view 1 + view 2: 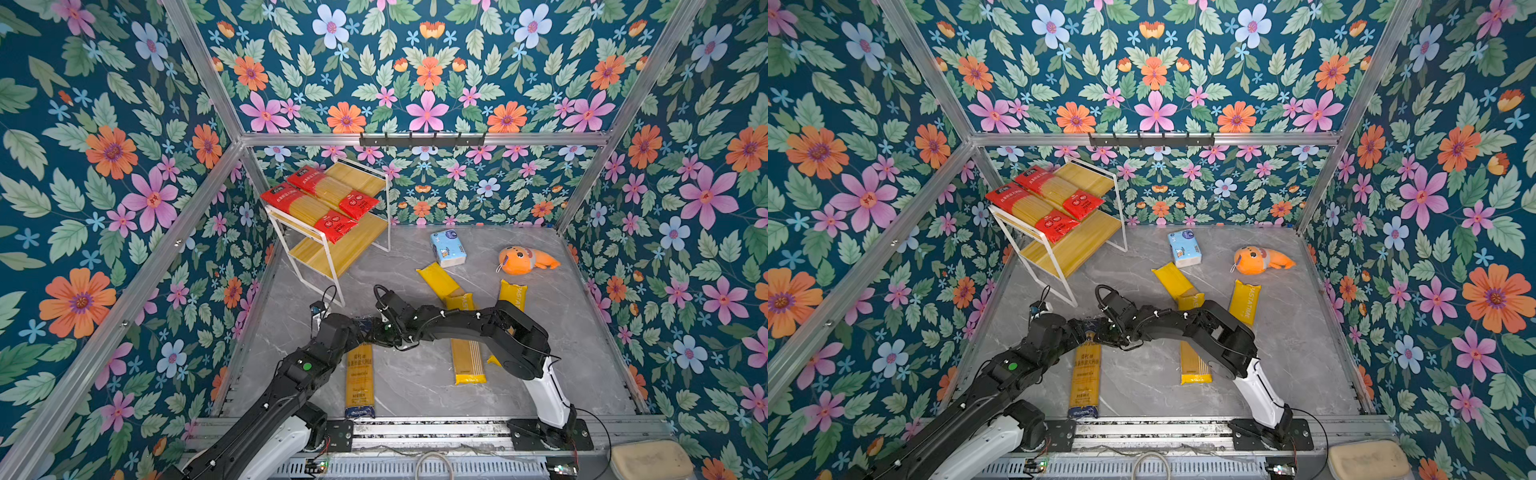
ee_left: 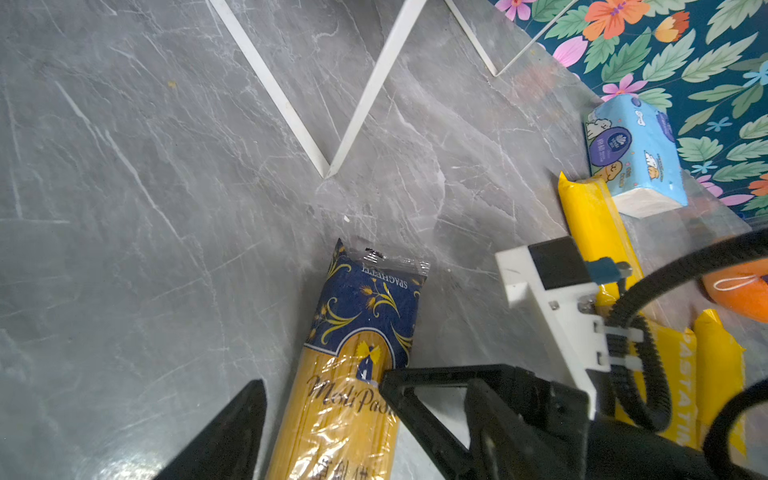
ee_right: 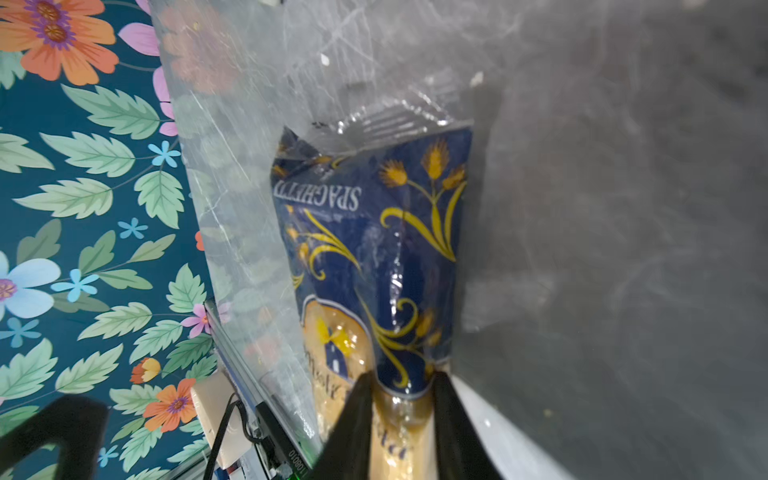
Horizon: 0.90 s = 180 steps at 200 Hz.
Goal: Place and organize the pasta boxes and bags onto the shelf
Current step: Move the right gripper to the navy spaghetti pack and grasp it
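We have two red packs (image 1: 320, 201) on top of the shelf (image 1: 328, 266), three yellow packs (image 1: 467, 357) loose on the table (image 1: 415, 374), and the blue pack (image 1: 360, 382) lying there too, our right gripper (image 3: 403, 378) seemingly pinched onto its end and our left gripper (image 2: 322, 378) wide open astride it.

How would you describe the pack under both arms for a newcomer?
On the grey marble table, find the metal rail along its front edge. A long spaghetti pack starts at it. Unlike the yellow packs and red packs, its ends are dark blue.
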### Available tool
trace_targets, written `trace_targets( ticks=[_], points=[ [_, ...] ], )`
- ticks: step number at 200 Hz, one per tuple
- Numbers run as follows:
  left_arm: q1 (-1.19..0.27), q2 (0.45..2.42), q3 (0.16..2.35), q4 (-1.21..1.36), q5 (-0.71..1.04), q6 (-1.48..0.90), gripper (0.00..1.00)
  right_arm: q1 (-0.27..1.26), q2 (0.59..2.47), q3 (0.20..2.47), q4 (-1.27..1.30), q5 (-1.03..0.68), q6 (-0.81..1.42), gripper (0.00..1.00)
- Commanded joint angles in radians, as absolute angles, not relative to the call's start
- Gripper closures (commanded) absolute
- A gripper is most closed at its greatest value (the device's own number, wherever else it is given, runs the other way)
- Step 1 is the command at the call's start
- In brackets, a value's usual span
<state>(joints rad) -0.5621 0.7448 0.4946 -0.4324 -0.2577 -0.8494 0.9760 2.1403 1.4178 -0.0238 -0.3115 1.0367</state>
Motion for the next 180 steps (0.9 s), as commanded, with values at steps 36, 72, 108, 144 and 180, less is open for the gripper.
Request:
trace_targets(
  ticks=[36,72,108,144,180],
  points=[
    [-0.560,0.783,0.497,-0.341,-0.200,-0.811,0.22,0.820,1.993,1.291,-0.064,-0.344,0.888,0.95],
    [-0.563,0.841,0.467,-0.182,-0.086,-0.799,0.24,0.735,1.991,1.335,-0.252,-0.381,0.726,0.82],
    [-0.575,0.927,0.439,-0.102,-0.032,-0.778,0.27,0.730,1.928,1.269,-0.272,-0.272,0.828,0.46],
    [-0.577,1.007,0.373,0.002,0.012,-0.800,0.31,0.773,1.936,1.191,-0.106,-0.257,0.972,0.40],
    [-0.578,1.062,0.339,0.087,0.044,-0.812,0.34,0.802,2.008,1.212,0.018,-0.234,1.066,0.43]
  ],
)
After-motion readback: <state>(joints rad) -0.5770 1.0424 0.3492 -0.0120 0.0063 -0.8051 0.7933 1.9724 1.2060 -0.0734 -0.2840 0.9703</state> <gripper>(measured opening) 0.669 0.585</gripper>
